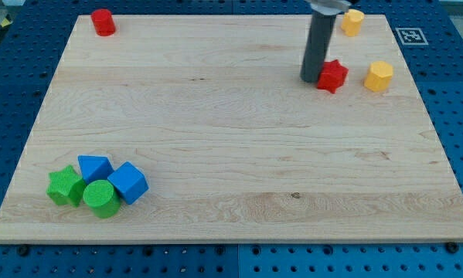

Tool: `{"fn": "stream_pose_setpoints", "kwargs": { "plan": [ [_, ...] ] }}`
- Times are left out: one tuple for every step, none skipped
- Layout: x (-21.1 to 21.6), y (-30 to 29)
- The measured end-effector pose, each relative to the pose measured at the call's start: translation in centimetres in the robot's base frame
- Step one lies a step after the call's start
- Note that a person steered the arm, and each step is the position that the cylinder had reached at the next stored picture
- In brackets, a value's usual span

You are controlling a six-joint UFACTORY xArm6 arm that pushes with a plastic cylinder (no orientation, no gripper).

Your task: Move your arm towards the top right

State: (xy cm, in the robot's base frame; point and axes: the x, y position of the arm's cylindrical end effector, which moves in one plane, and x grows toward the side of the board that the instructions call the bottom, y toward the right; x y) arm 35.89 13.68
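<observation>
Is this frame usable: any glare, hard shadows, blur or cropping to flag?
Camera view: lighting is even and soft, no glare on the wooden board; shadows are faint, tight under the blocks. Focus is sharp across the board, mild perspective narrowing toward the view's top. The rod is cropped at the top edge; my tip shows clearly, just left of the red star block.

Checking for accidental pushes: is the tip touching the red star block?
Touching: the camera view shows my tip against the red star block, with no gap visible.
</observation>
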Motion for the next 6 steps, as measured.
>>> {"fn": "stream_pose_setpoints", "kwargs": {
  "plan": [
    [0.0, 0.5],
    [-4.0, -3.3],
    [-12.2, -3.3],
    [-16.7, 0.2],
    [-16.8, 8.5],
    [-16.8, 13.3]
  ]
}}
